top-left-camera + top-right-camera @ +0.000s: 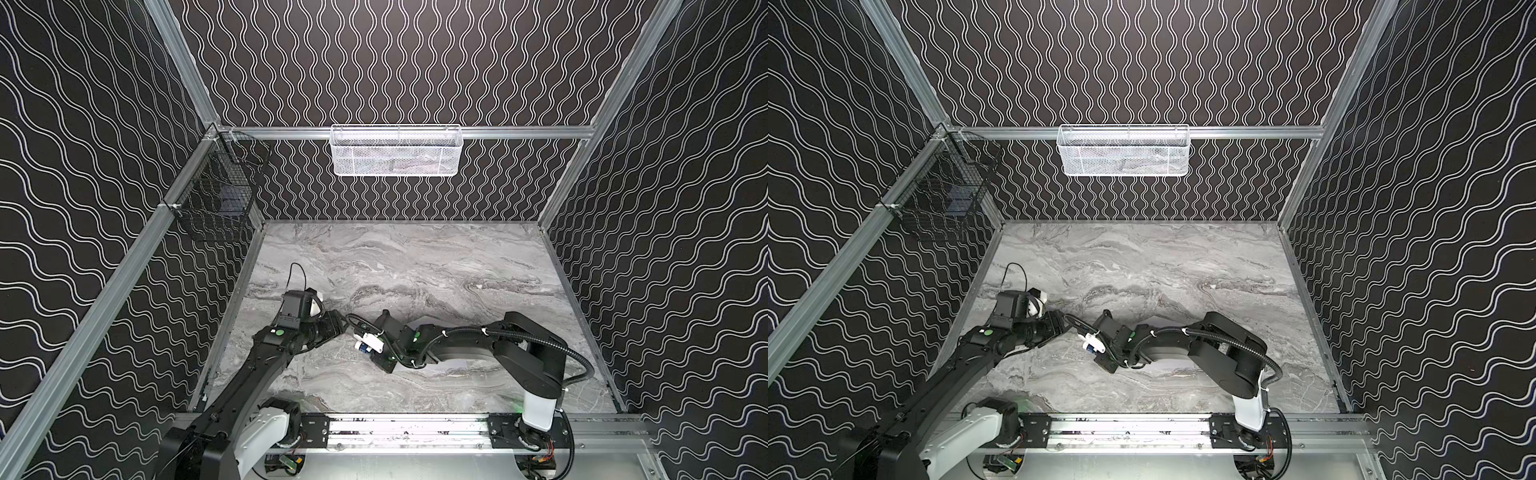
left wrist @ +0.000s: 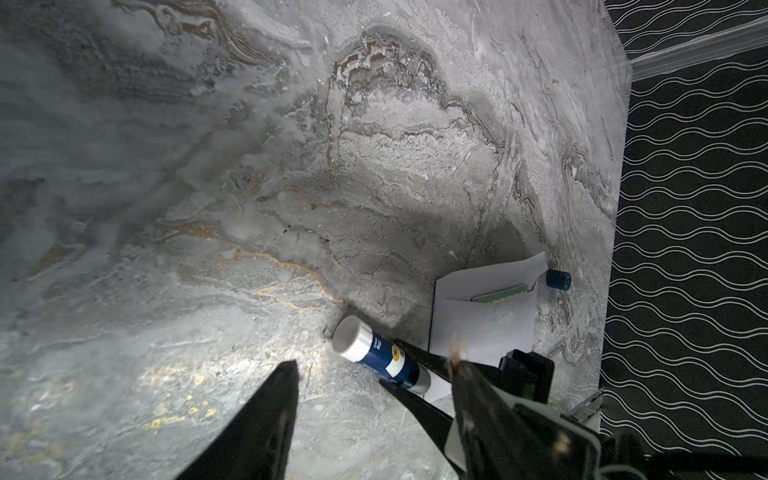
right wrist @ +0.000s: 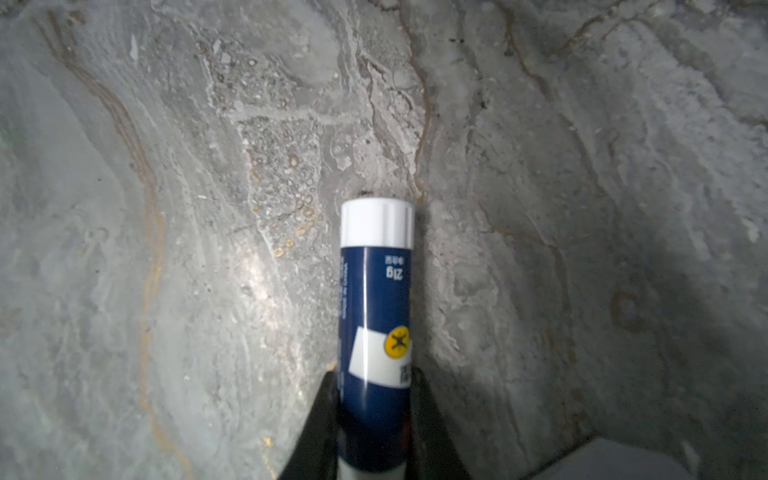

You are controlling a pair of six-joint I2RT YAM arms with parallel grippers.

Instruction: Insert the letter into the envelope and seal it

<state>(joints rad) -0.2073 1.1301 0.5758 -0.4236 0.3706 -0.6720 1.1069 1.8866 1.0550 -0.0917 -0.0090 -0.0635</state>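
The pale envelope [image 2: 486,328] lies flat on the marble table with its flap [image 2: 490,276] open. In both top views the right arm covers most of the envelope [image 1: 455,364]. A green edge of the letter [image 2: 498,294] shows in the envelope's mouth; the rest of the letter is hidden inside. My right gripper [image 3: 372,374] is shut on a blue glue stick [image 3: 374,299], whose white end points away from the gripper and toward the left arm. The glue stick [image 1: 369,344] hangs just off the envelope's left side. My left gripper [image 2: 374,360] is open and empty, a short way from the stick's white end [image 2: 351,337].
A small blue cap [image 2: 558,279] lies on the table by the flap's corner. A white mesh basket [image 1: 395,149] hangs on the back wall and a black wire basket [image 1: 216,195] on the left wall. The patterned side wall [image 2: 685,249] stands beyond the envelope.
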